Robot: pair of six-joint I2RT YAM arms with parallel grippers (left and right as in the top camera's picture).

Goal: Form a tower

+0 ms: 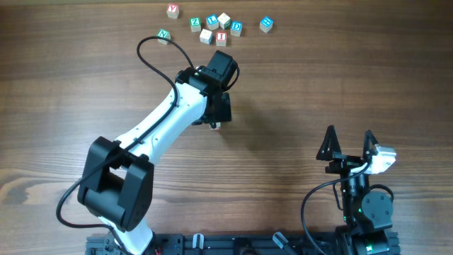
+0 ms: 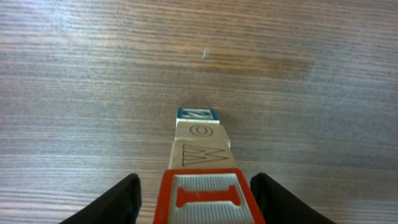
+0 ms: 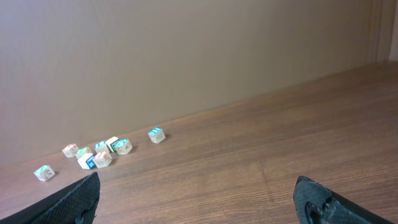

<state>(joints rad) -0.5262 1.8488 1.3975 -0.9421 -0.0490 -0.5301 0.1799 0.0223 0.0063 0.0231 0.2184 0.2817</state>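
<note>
The tower point(image 2: 202, 154) is a one-cube-wide column of pale wooden alphabet cubes standing on the table. In the left wrist view I look down its side at a W face, with a blue-edged cube point(image 2: 197, 114) lowest. Its top cube point(image 2: 208, 199) shows a red-bordered face with a red I. My left gripper point(image 2: 196, 182) straddles that top cube, open, with bare wood showing between the left finger point(image 2: 118, 202) and the cube. From overhead the left gripper point(image 1: 221, 112) hides nearly all of the tower. My right gripper point(image 1: 348, 140) is open and holds nothing.
Several loose cubes point(image 1: 221, 28) with coloured letters lie scattered along the far edge, one point(image 1: 266, 24) off to the right and one point(image 1: 164, 35) to the left. In the right wrist view the loose cubes point(image 3: 102, 154) sit by the far wall. The left arm's black cable point(image 1: 152, 57) loops above it.
</note>
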